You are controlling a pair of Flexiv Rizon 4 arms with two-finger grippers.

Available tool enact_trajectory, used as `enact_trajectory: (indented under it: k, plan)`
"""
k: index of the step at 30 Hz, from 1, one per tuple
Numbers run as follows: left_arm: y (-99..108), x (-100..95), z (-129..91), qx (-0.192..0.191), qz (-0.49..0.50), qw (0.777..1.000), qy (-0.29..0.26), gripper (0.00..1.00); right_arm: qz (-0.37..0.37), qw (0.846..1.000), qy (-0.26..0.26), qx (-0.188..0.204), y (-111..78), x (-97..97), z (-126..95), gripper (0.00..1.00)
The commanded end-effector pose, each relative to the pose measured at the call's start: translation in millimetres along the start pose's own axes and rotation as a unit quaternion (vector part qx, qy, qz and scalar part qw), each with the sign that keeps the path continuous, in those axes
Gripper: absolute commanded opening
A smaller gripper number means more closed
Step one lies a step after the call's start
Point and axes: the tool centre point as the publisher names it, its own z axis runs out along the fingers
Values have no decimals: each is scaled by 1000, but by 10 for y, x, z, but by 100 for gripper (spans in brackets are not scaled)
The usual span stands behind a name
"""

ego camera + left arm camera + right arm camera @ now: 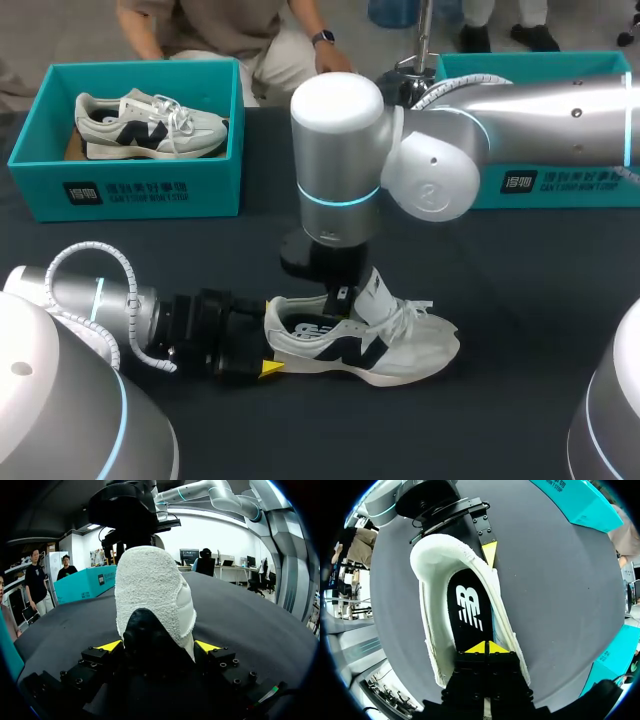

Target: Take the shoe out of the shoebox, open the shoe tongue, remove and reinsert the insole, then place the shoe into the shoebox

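- Head view, grippers first: the left gripper (266, 340) comes in low from the left and has the heel of the sneaker (370, 345) between its fingers. One yellow tip shows on the near side of the heel.
- The right gripper (338, 300) hangs straight down from the right arm into the sneaker's opening. You can't really see its fingers from up here.
- The sneaker sits upright on its sole on the dark table (500, 300), with its long axis running left to right. The toe points right, the heel points left, and the tongue is pulled up.
- A second sneaker (150, 125) lies in the teal shoebox (130, 185) at the back left, toe to the right as well. Another teal box (560, 185) is at the back right, mostly behind the arm.
- Left wrist view: the left gripper (159, 646) is spread about a heel's width, and its yellow fingertips (111, 645) sit against both sides of the heel. So it's clamped on the sneaker (152, 590), which points straight away from it.
- Right wrist view: the right gripper (485, 647) has its two yellow tips pressed together, down on the black insole (470, 605) inside the sneaker (437, 555).
- I honestly can't tell whether it's pinching the insole or just touching it. The heel is at the far end from this gripper.
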Motion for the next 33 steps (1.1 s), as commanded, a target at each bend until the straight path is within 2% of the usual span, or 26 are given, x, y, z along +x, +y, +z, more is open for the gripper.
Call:
enact_trajectory:
  k: [1, 9, 16, 23, 28, 33]
  plan:
    - [31, 14, 23, -2, 0, 1000, -1, 0, -1, 1000, 6, -3, 0, -22, 16, 9]
    - [31, 14, 23, -2, 0, 1000, -1, 0, -4, 1000, 11, -6, 15, -6, 16, 34]
    - [31, 14, 23, -2, 0, 1000, -1, 0, -7, 1000, 18, -8, 49, 13, 65, 37]
    - [31, 14, 23, -2, 0, 1000, -1, 0, -18, 999, 37, -13, 190, 23, 263, 44]
    - [31, 14, 23, -2, 0, 1000, -1, 0, -24, 998, 58, -15, 277, 129, 395, 44]
    - [31, 14, 23, -2, 0, 1000, -1, 0, -29, 996, 80, -6, 289, 250, 492, 43]
